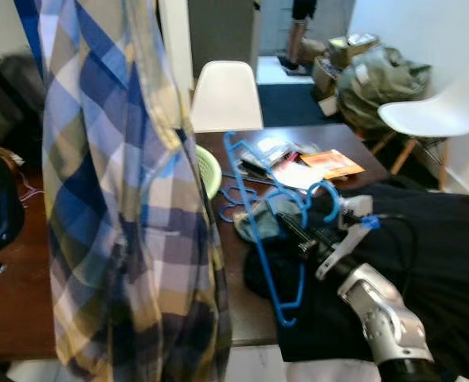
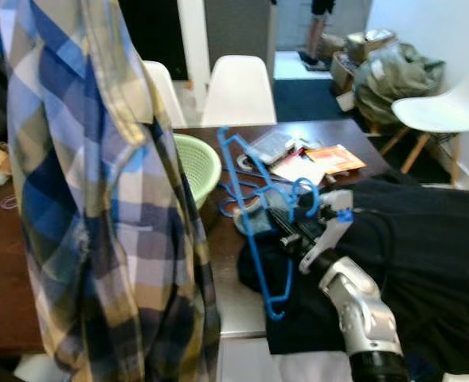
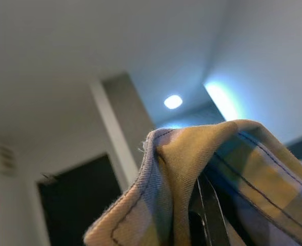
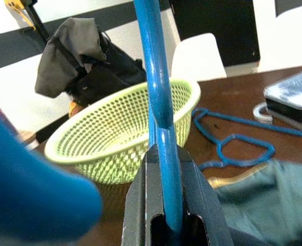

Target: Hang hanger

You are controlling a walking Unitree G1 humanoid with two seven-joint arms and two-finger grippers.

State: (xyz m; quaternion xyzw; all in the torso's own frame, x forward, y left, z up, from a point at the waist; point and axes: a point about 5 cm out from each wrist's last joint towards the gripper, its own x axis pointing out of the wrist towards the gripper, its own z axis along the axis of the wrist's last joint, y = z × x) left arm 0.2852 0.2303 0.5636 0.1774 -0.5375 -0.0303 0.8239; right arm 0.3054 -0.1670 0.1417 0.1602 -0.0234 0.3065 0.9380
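Right wrist view: right gripper (image 4: 167,215) fingers clamp the blue hanger (image 4: 158,102); left wrist view: left gripper (image 3: 208,215) pinches the plaid shirt (image 1: 115,207); no legible writing.

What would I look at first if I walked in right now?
Probably the big blue, yellow and white checked shirt hanging up high on the left, its cloth pinched in the left tool. Next comes the bright blue plastic hanger, gripped by the right tool above the dark wooden table. Behind it sits a light green plastic basket.
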